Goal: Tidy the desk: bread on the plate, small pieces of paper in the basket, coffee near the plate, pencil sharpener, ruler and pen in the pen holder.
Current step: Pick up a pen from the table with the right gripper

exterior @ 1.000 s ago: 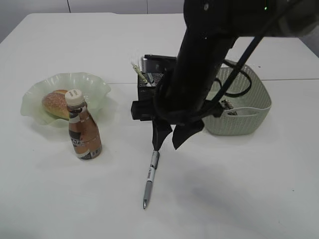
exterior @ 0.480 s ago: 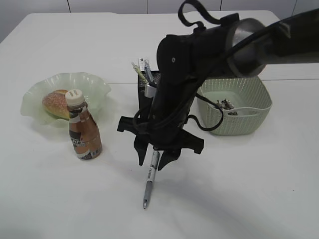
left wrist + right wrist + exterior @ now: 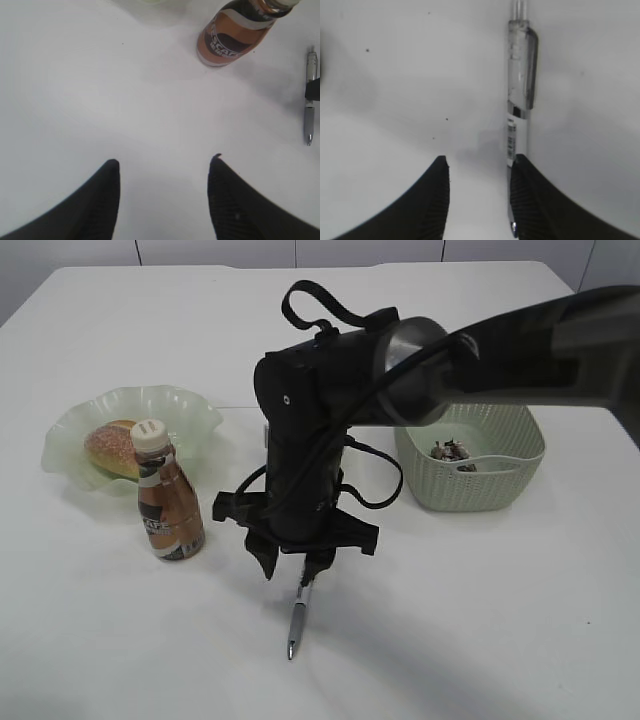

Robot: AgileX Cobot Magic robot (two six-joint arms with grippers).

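A silver pen lies on the white table, tip toward the front. My right gripper hangs just above its upper end, open. In the right wrist view the pen runs along the inner edge of the right finger of that gripper, not clamped. The coffee bottle stands beside the green plate, which holds the bread. My left gripper is open over bare table, with the bottle and pen ahead of it. The pen holder is hidden behind the right arm.
The pale green basket stands at the right with small paper pieces inside. The black right arm spans the middle of the exterior view. The left arm does not show there.
My right arm has swung left and lower over the pen's upper end. It now covers the pen holder, which showed before.
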